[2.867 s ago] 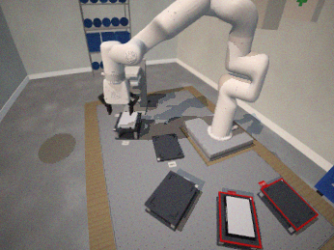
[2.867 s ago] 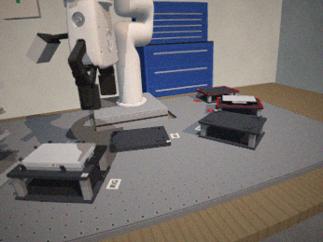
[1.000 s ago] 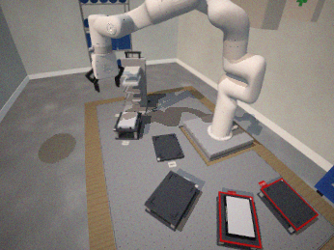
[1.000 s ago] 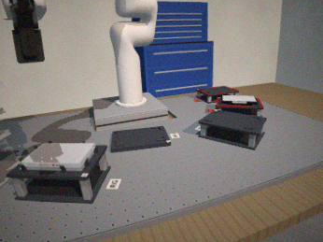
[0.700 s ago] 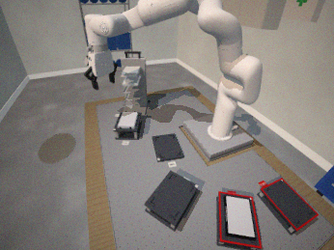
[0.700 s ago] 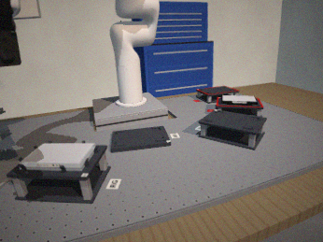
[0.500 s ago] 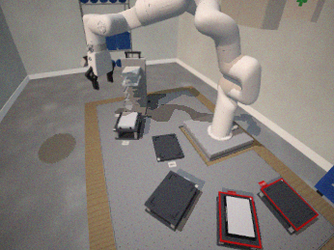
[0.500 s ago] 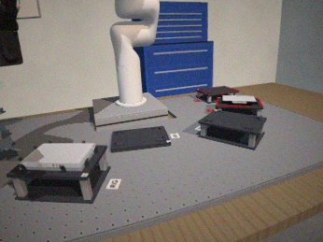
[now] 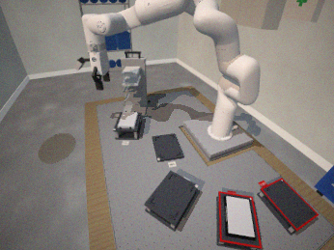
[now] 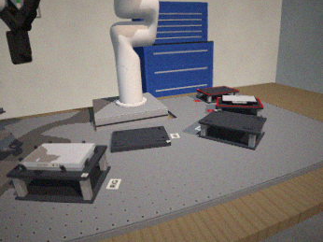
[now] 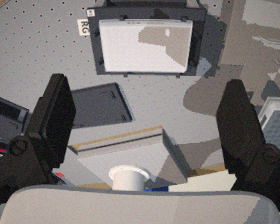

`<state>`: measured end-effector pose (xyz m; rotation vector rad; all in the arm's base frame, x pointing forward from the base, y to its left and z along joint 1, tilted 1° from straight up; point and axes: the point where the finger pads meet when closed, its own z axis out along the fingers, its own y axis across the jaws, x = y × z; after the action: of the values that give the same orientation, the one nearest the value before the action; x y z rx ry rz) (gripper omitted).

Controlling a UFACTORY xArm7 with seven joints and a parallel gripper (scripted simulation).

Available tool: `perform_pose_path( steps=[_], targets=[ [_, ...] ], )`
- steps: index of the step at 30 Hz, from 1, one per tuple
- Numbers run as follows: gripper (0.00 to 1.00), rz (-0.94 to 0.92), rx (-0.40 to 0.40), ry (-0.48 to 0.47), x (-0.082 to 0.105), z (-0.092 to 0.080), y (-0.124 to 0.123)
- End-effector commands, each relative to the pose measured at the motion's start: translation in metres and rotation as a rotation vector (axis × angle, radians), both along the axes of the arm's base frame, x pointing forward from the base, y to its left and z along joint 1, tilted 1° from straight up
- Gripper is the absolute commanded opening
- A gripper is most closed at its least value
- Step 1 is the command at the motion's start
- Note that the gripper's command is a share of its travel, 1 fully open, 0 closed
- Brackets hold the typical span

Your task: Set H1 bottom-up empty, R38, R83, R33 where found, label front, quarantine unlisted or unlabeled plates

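My gripper (image 9: 100,79) (image 10: 19,56) (image 11: 146,93) is open and empty. It hangs high in the air to the left of the plate hotel H1 (image 9: 133,76), a narrow grey tower with light plates on its shelves; I cannot read their labels. Below the gripper a white plate (image 9: 127,123) (image 10: 59,153) (image 11: 145,46) lies flat on the raised regrip nest RG (image 9: 118,132) (image 10: 56,183) (image 11: 94,47). Another white plate (image 9: 239,216) (image 10: 238,98) lies in one red-framed quarantine nest (image 9: 221,219) (image 10: 219,105). The other quarantine nest (image 9: 290,204) (image 10: 216,91) holds no plate.
A flat dark nest (image 9: 167,147) (image 10: 139,137) (image 11: 100,105) lies between RG and the robot base (image 9: 217,138) (image 10: 128,108). A raised dark nest (image 9: 173,197) (image 10: 231,126) stands in front of the quarantine nests. A blue drawer cabinet (image 10: 179,52) stands by the wall.
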<state>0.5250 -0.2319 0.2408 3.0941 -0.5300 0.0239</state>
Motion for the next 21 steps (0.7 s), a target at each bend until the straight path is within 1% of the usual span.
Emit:
perform_pose_path(
  steps=[1, 5, 21],
  targets=[
    [1.0, 0.02, 0.002, -0.004, 0.001, 0.002, -0.001],
    [1.0, 0.02, 0.002, -0.004, 0.001, 0.002, -0.001],
    [1.0, 0.02, 0.002, -0.004, 0.001, -0.021, -0.001]
  ],
)
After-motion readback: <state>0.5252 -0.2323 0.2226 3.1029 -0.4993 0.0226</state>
